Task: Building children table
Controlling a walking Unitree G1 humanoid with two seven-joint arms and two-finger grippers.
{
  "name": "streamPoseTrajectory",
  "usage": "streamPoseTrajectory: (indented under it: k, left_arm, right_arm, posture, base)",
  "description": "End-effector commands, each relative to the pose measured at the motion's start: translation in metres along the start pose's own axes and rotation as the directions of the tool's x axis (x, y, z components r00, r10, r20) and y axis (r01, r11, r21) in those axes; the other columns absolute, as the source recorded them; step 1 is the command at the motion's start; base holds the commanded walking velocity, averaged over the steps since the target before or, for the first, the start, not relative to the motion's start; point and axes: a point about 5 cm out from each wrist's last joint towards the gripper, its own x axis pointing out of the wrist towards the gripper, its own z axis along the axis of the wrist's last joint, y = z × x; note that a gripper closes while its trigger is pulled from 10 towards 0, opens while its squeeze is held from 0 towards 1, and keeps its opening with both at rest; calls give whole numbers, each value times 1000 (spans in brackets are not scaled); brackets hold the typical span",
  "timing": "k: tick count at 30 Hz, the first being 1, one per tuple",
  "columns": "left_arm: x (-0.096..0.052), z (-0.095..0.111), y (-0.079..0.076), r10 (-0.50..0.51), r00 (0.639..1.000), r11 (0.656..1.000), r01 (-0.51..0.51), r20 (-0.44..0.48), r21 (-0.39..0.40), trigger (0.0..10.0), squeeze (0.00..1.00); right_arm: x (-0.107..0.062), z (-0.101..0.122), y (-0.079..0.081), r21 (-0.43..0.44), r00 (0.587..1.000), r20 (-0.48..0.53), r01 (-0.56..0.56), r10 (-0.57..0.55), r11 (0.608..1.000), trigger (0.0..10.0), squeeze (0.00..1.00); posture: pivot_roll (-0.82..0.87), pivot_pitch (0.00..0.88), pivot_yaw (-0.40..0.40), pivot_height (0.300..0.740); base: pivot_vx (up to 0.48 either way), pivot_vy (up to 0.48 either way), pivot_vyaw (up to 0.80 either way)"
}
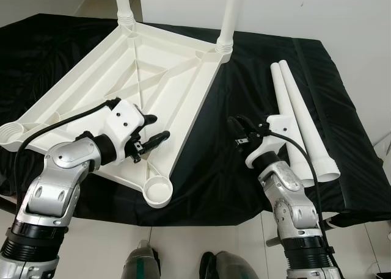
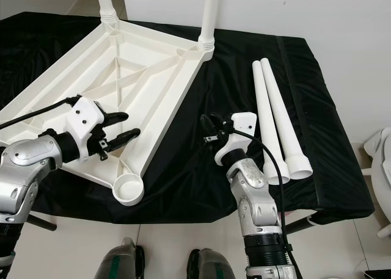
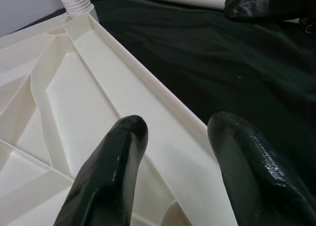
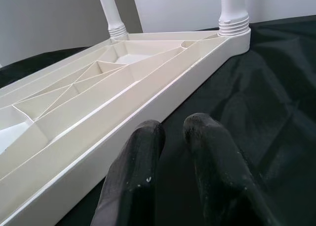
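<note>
1. Tabletop point(image 1: 153, 65) lies upside down on the black-draped bench point(image 1: 244, 169), ribbed underside up; it sits on the left half of the bench, w/ one corner close to the near edge.
2. Progress, as I read it: about half done; two legs point(image 1: 227, 16) already stand upright in the far corner sockets, threaded collars seated at the base.
3. Left to do: two loose legs point(image 1: 305, 126) lie side by side on the cloth to the right, well apart from the tabletop; the near empty socket point(image 1: 157, 192) and the left one point(image 1: 11, 135) are open rings waiting for them.
4. My left end effector point(image 1: 153, 129) hovers over the tabletop's near right rim, fingers point(image 3: 113, 171) spread, nothing between them; can't tell if it touches the plastic.
5. My right end effector point(image 2: 211, 132) sits over bare cloth between the tabletop edge and the loose legs; fingers point(image 4: 138, 176) close together w/ a thin gap, pinching nothing.
6. Hard to see: tops of the fitted legs are cut off by the frame, so can't judge if they're fully screwed home; the left socket is partly at the frame edge; wide ends of the loose legs lie right beside my right forearm, contact unclear.
</note>
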Motion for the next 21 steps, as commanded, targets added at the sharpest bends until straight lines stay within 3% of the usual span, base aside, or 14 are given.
streamPoseTrajectory:
  k: [1, 4, 7, 10, 12, 21]
  left_arm:
    - [-4, -2, -4, -52, 999, 999, 52, -11, -3, 10000, 0]
    - [-18, -9, -5, -122, 991, 992, 120, -47, -42, 10000, 0]
    - [-18, -9, -5, -122, 991, 992, 120, -47, -42, 10000, 0]
    - [-38, -21, 0, -150, 981, 988, 143, -125, -67, 10000, 0]
    - [-44, -25, 2, -146, 977, 988, 136, -153, -68, 10000, 0]
    - [-62, -39, 15, -110, 958, 994, 112, -264, -8, 10000, 0]
  right_arm:
    - [-3, -2, -2, -8, 1000, -4, 13, -13, 1000, 10000, 0]
    - [-4, -1, -4, -9, 1000, -2, 24, -24, 1000, 10000, 0]
    - [-4, -1, -4, -9, 1000, -2, 24, -24, 1000, 10000, 0]
    - [-5, 0, -6, -16, 999, 1, 36, -36, 999, 10000, 0]
    - [-5, 0, -6, -26, 1000, -1, 31, -31, 999, 10000, 0]
    - [-5, 0, -5, -35, 1000, -6, 11, -12, 999, 10000, 0]
  posture:
    - [42, 65, -26, 740]
    - [34, 69, -21, 740]
    - [34, 69, -21, 740]
    - [31, 72, -16, 740]
    - [31, 72, -16, 740]
    - [37, 77, -26, 740]
  base:
    - [0, 0, 0]
    - [0, 0, 0]
    - [0, 0, 0]
    - [0, 0, 0]
    - [0, 0, 0]
    - [0, 0, 0]
